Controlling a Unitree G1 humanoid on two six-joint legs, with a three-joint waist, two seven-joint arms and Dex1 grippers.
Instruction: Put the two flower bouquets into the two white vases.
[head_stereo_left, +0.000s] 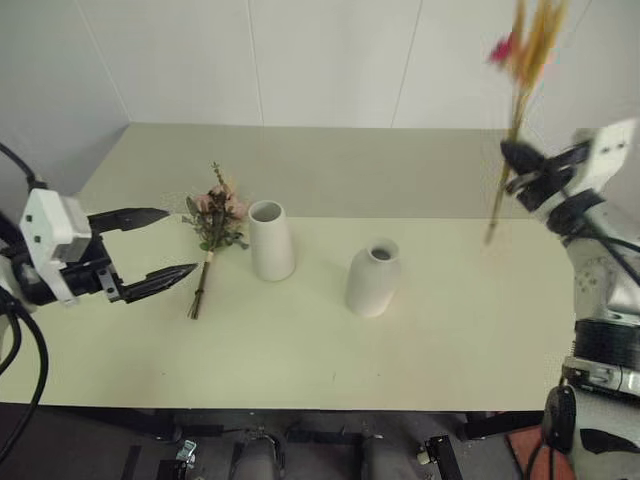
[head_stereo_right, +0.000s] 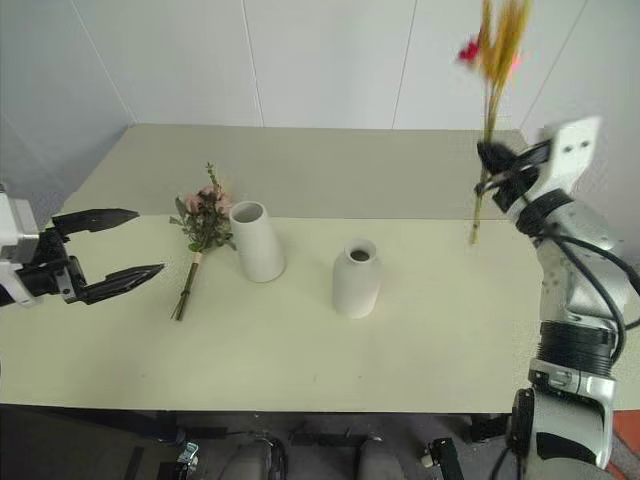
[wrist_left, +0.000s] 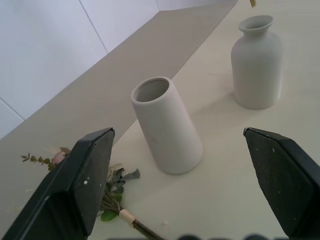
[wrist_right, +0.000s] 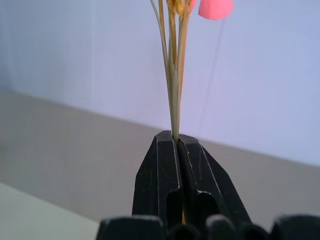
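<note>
Neither bouquet is in a vase yet, so task looks approx. at its first stage. Landmark = tapered vase, standing upright on the table, mouth empty. Bottle vase stands upright near it, on its right-arm side and a bit nearer the robot, mouth also empty. Rose bouquet lies flat on the table just beside the tapered vase on its left-arm side, stems pointing toward the robot, nothing gripping it. Wheat sprig is off the table, held roughly upright w/ heads up, well to the right-arm side of the tapered vase and past the bottle vase. Right end effector is clamped tight on the sprig's stems, stem ends hanging free below the grip. Left end effector is spread wide and holding nothing, hovering above the table on the far side of the rose bouquet from the tapered vase. Left to do, as I judge it: sprig into one vase, then pick up roses and seat them in the other.
</note>
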